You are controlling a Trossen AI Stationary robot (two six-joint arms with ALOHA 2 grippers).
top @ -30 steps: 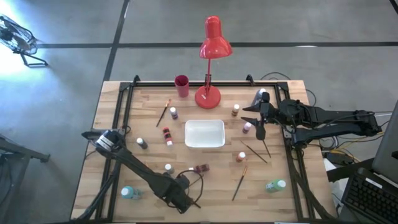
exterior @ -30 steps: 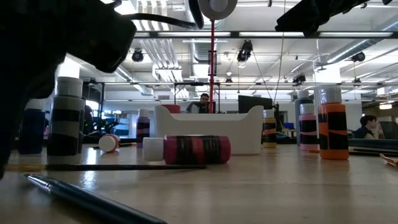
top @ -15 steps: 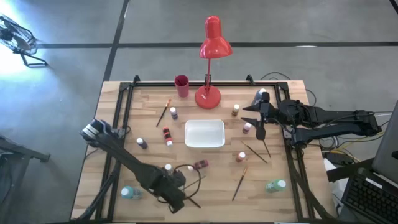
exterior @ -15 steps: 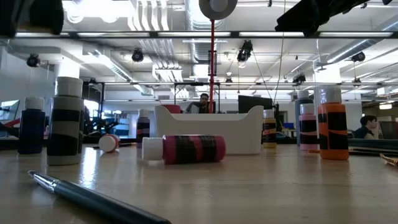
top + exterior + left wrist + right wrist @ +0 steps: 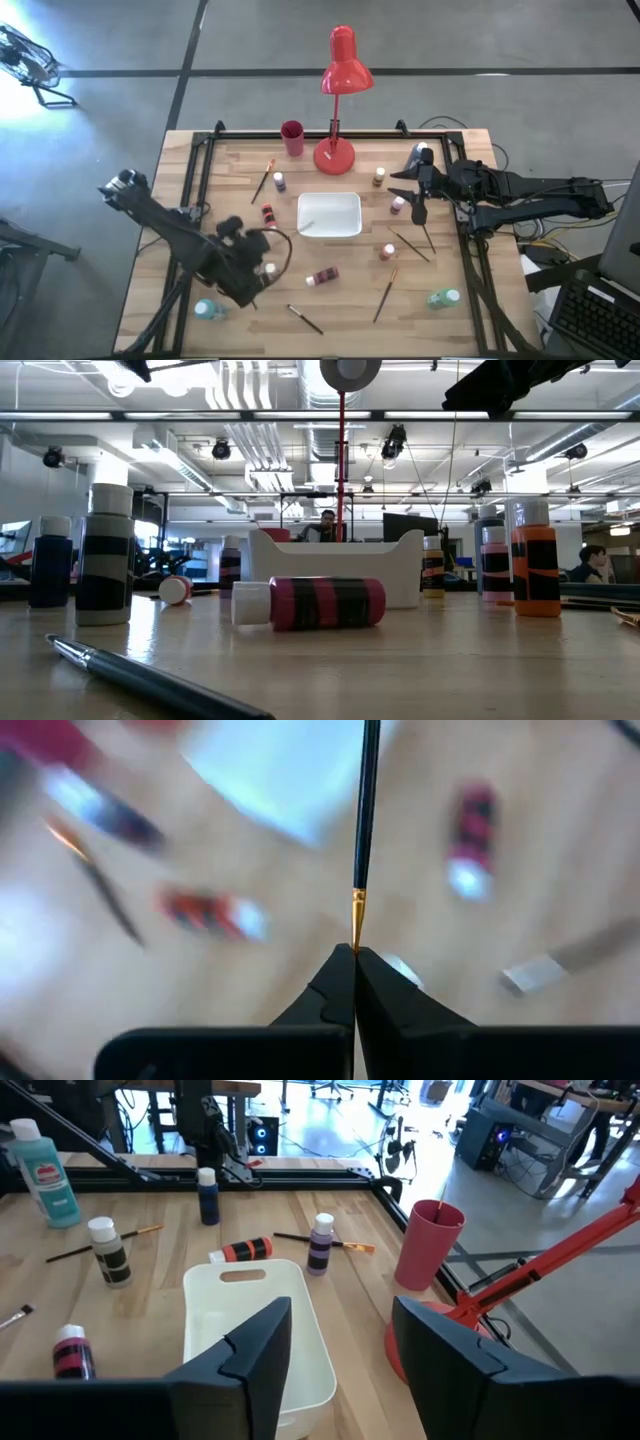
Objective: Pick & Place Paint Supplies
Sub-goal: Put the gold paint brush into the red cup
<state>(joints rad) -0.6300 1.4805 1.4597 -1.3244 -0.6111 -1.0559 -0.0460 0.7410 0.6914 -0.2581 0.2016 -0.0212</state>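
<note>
My left gripper (image 5: 354, 955) is shut on the gold ferrule of a thin dark-handled brush (image 5: 366, 810), whose handle points toward the white tray (image 5: 270, 770). In the high view the left gripper (image 5: 262, 244) hovers front-left of the tray (image 5: 345, 228). A pink bottle (image 5: 322, 275) lies on its side in front of the tray, also in the low view (image 5: 322, 603). My right gripper (image 5: 408, 193) stands open and empty above a pink bottle (image 5: 398, 205) right of the tray. In its wrist view the right gripper (image 5: 340, 1320) faces the tray (image 5: 300, 1330).
A red lamp (image 5: 338, 90) and red cup (image 5: 292, 137) stand at the back. Teal bottles (image 5: 205, 309) (image 5: 443, 297) sit at the front corners. Loose brushes (image 5: 305, 319) (image 5: 385, 293) (image 5: 408, 245) and small bottles (image 5: 388, 252) (image 5: 279, 182) (image 5: 268, 215) lie scattered around the tray.
My left arm has lifted from the front edge and swung back-left with a brush in its fingers. The lying pink bottle has rolled slightly. The right arm has not moved.
</note>
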